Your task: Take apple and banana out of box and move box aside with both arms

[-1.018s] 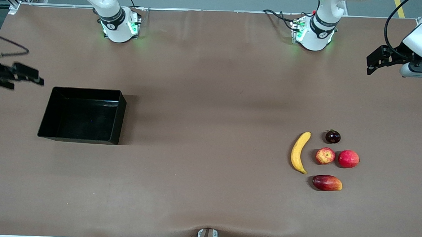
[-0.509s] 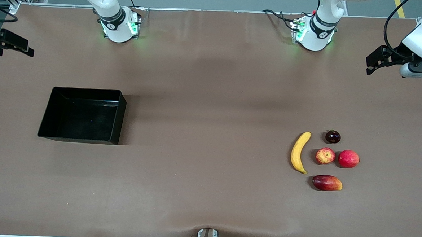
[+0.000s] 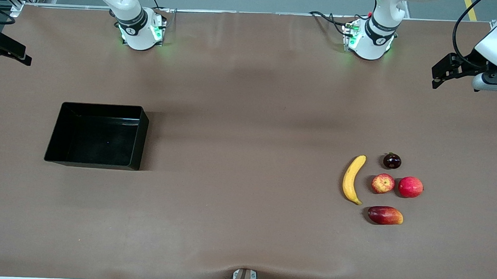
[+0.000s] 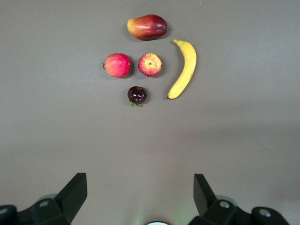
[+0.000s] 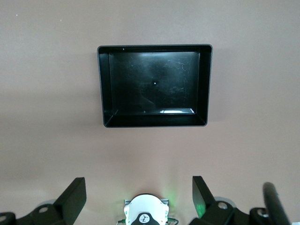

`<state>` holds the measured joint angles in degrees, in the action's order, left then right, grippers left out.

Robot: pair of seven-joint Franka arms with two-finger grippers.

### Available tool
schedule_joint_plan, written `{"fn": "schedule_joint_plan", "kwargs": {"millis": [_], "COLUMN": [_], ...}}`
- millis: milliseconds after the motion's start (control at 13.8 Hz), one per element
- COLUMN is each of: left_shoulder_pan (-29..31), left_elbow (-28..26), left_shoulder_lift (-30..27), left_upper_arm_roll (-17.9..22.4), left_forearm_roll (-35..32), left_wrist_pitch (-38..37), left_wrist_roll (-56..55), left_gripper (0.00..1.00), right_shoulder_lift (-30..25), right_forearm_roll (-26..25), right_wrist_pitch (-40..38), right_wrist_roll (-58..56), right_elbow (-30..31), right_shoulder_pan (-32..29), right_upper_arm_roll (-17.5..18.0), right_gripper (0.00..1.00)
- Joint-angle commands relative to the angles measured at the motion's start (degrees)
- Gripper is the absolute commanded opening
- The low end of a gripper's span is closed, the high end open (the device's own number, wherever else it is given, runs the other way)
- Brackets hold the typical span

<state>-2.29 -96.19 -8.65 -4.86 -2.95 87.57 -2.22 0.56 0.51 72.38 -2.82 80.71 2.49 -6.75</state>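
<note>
Two pincers hung high over the back corners of the desk, and both held nothing. The left pincer (image 3: 441, 75) was over the corner at the left arm's end, its fingers (image 4: 72, 194) spread wide. The right pincer (image 3: 6, 50) was over the corner at the right arm's end, and its fingers (image 5: 75, 197) were spread wide too.

The box (image 3: 59, 136) sat empty on the desk near the right arm's end. The banana (image 3: 352, 179) and the apple (image 3: 383, 183) lay out on the desk near the left arm's end, well apart from the box. The apple lay just beside the banana. A red fruit (image 3: 410, 187), a dark plum (image 3: 392, 161) and a mango (image 3: 385, 215) lay close by them.

So I think the job was done, with the fruit out and the box off to one side. Nothing more seemed to need moving, so the arms could just wait.

The fruit lay nearer the front edge than the spot under the left pincer. The box lay nearer the front edge than the spot under the right pincer.
</note>
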Motion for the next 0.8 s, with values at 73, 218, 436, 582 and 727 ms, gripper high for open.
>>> {"fn": "schedule_joint_plan", "kwargs": {"millis": [73,218,436,582,727], "left_shoulder_pan": [0.18,0.18,0.18,0.27,0.27], "left_elbow": [0.21,0.65,1.79,1.88,2.32], "left_shoulder_lift": [-0.58,-0.4,-0.31,-0.31,-0.31], "left_upper_arm_roll": [-0.07,0.02,0.02,0.02,0.02], "left_forearm_roll": [1.02,0.93,0.93,0.84,0.84], "left_wrist_pitch": [0.14,0.06,-0.03,-0.12,-0.3], "left_wrist_roll": [0.03,0.11,0.03,0.12,0.03], "left_gripper": [1.0,1.0,1.0,1.0,1.0], "right_shoulder_lift": [-0.82,-0.82,-0.91,-0.91,-1.0], "right_forearm_roll": [-0.25,-0.25,-0.25,-0.33,-0.68], "right_wrist_pitch": [1.44,2.49,3.11,3.64,3.55], "right_wrist_roll": [-0.26,-2.09,-4.48,-4.48,-4.56], "right_elbow": [1.03,1.03,1.03,1.03,1.03], "right_shoulder_pan": [-0.12,0.14,-0.12,-0.12,-0.03], "right_upper_arm_roll": [0.07,0.16,0.07,0.07,0.07], "right_gripper": [1.0,1.0,1.0,1.0,1.0]}}
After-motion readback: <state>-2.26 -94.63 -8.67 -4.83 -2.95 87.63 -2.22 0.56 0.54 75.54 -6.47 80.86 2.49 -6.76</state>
